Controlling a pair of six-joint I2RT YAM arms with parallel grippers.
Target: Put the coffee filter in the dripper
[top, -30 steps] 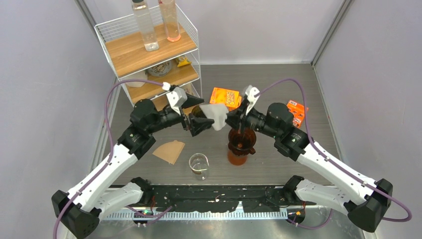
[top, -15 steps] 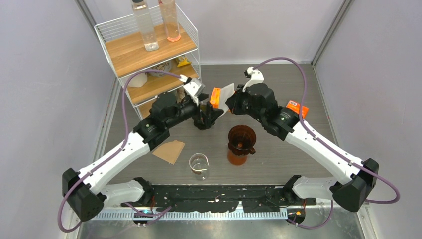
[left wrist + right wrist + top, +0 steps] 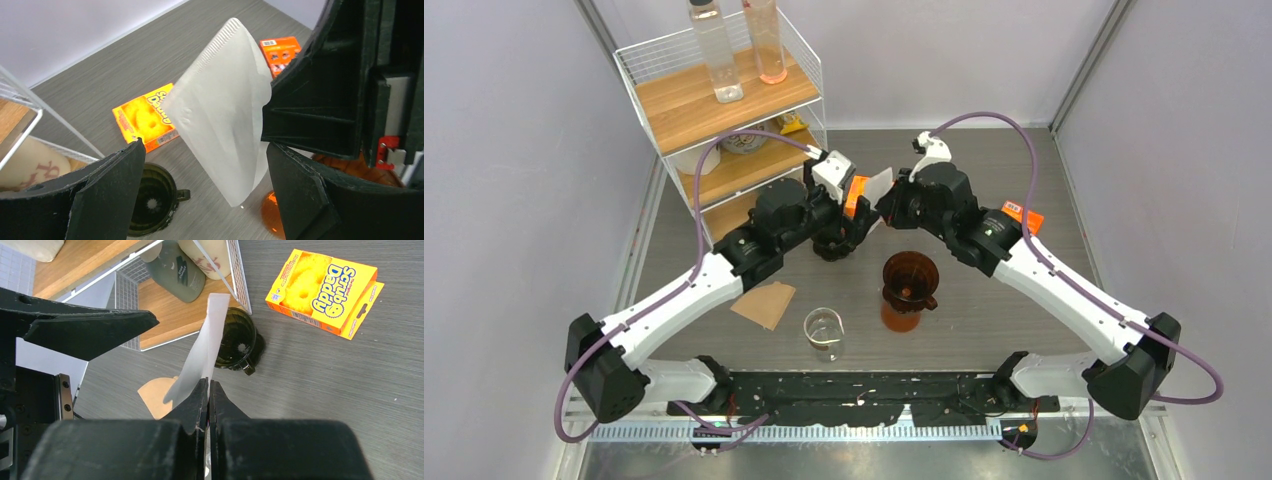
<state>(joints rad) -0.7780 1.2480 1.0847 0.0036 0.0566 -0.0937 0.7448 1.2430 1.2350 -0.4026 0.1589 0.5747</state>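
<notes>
My right gripper (image 3: 207,383) is shut on the lower edge of a white paper coffee filter (image 3: 209,335) and holds it in the air, in the top view (image 3: 880,187) near the shelf. My left gripper (image 3: 205,148) is open, its fingers either side of the filter (image 3: 225,105) without touching it; in the top view it (image 3: 849,225) sits just left of the right gripper (image 3: 887,208). A dark mug (image 3: 151,202) stands on the table below the filter, also in the right wrist view (image 3: 235,344). An amber dripper (image 3: 909,288) stands nearer me.
A wire shelf (image 3: 724,110) with bottles stands at the back left. An orange Scrub Daddy box (image 3: 325,292) lies behind the mug and the dripper, a second orange box (image 3: 1022,215) to the right. A brown filter (image 3: 764,303) and a glass beaker (image 3: 824,332) lie in front.
Both arms moved from above the amber dripper toward the back. The right gripper carried the white filter along; the left gripper follows with its fingers apart around it.
</notes>
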